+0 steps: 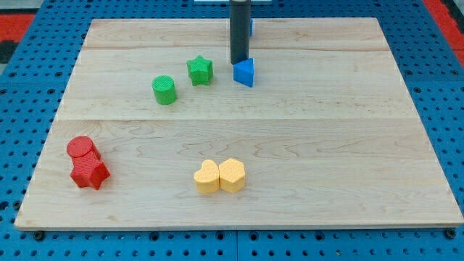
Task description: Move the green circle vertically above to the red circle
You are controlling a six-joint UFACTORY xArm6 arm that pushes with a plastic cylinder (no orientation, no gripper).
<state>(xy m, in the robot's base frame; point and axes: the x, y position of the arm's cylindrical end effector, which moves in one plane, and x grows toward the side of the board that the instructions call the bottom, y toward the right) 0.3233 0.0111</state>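
The green circle is seen well apart from the red circle, up and toward the view's right of it, so the task is judged as not yet done: the block has to be shifted toward the view's left until it stands straight above the red circle. A red star lies touching the red circle on its lower side. No grasping end effector is fitted, so nothing is held; my tip rests far to the right of the red circle and higher up, just beside a blue block. A green star sits between that block and the green circle. A yellow heart and a yellow hexagon lie to the red circle's lower right on the worktop.
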